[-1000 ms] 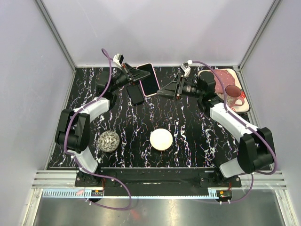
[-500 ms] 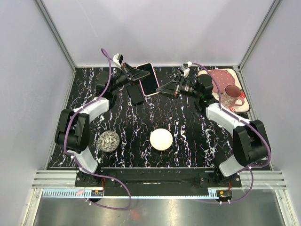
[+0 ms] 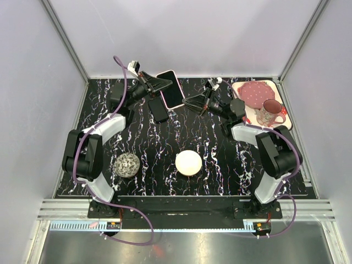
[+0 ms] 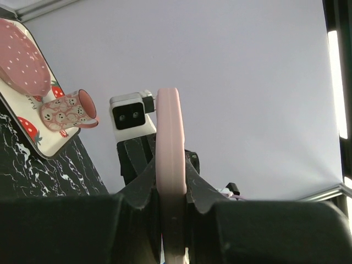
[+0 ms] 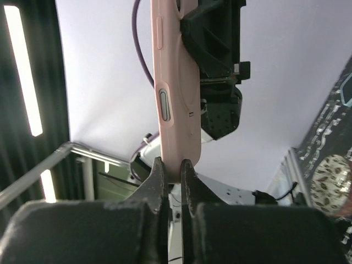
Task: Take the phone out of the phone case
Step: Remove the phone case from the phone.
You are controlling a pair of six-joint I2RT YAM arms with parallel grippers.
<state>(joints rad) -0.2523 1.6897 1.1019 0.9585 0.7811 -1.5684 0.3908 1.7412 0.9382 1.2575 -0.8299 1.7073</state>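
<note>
The left end effector (image 3: 158, 85) and right end effector (image 3: 188, 102) pinch opposite ends of the phone case (image 5: 175, 82); peeling it off the phone (image 3: 171, 91) seems next.

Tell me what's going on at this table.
Both arms hold a pink phone case up off the table at its far end. The left hand is clamped on one edge of it and the right hand is pinched shut on the opposite end. The phone is not out yet: its dark screen sits inside the pink rim.
</note>
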